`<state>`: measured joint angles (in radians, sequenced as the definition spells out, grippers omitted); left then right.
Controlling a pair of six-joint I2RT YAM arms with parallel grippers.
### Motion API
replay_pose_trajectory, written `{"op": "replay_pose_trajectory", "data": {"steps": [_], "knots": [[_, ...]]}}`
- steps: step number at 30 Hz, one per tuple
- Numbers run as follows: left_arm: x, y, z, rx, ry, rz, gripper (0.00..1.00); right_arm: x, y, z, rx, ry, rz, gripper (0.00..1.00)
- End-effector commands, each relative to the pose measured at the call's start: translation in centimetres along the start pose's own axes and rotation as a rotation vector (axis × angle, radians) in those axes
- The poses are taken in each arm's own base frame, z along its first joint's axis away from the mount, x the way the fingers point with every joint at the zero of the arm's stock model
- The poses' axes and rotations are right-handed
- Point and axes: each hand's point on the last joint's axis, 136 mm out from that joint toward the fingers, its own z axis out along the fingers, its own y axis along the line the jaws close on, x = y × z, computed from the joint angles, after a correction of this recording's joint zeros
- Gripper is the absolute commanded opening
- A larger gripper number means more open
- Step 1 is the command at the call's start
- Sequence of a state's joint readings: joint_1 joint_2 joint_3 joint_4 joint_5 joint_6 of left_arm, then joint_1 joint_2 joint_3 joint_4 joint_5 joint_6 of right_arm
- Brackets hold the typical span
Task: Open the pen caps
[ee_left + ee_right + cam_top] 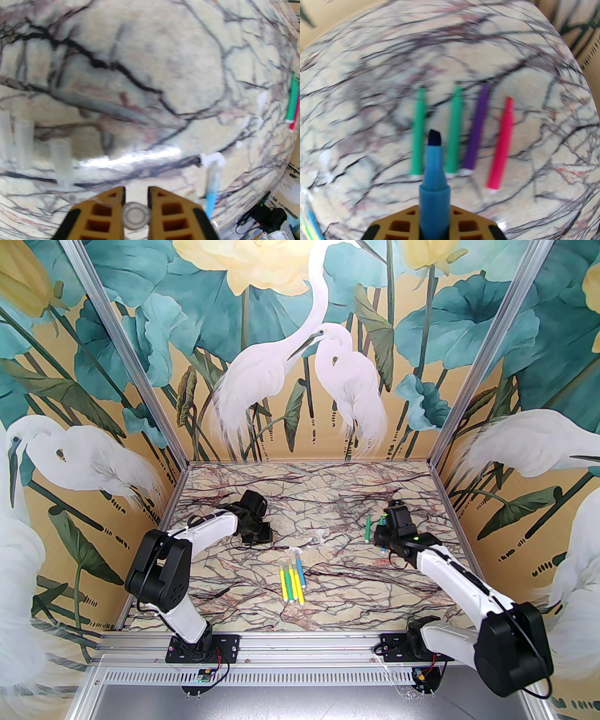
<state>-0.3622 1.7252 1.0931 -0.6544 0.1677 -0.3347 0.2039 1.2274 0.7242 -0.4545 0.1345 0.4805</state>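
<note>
Marble desk from above: yellow pens bunched mid-desk. The right wrist camera adds four pens side by side, green, green, purple, pink, and the right fingers clamped tight on a blue pen, tip bare. Left wrist: the left fingers pinch a clear cap, with three pen caps on the desk beyond.

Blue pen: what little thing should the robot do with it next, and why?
Probably lower the blue pen and lay it beside the row of pens below. Its dark tip is already bare, the right gripper is shut on it, and those four look uncapped too, so that seems the spot for finished ones.
</note>
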Motion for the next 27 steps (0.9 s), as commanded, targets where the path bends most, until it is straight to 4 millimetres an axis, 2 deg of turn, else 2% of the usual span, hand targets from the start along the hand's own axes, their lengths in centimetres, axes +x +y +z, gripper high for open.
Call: {"op": "replay_pose_trajectory", "data": {"steps": [1,7,13,19,27], "knots": [[0.1,0.9,0.6,-0.070,0.022,0.030,0.00,0.0,-1.6,1.1,0.025,0.011,0.035,0.12],[-0.1,1.3,1.3,-0.097,0.041,0.039,0.00,-0.1,-4.9,2.8,0.079,0.058,0.120,0.12],[-0.1,2.1,1.8,-0.156,0.059,0.050,0.00,-0.1,-6.8,4.5,0.124,0.113,0.156,0.12],[0.0,2.6,2.1,-0.184,0.069,0.059,0.01,-0.3,-7.7,5.9,0.128,0.165,0.203,0.12],[0.3,2.7,2.5,-0.189,0.083,0.064,0.08,0.0,-8.3,7.1,0.150,0.222,0.223,0.14]]}}
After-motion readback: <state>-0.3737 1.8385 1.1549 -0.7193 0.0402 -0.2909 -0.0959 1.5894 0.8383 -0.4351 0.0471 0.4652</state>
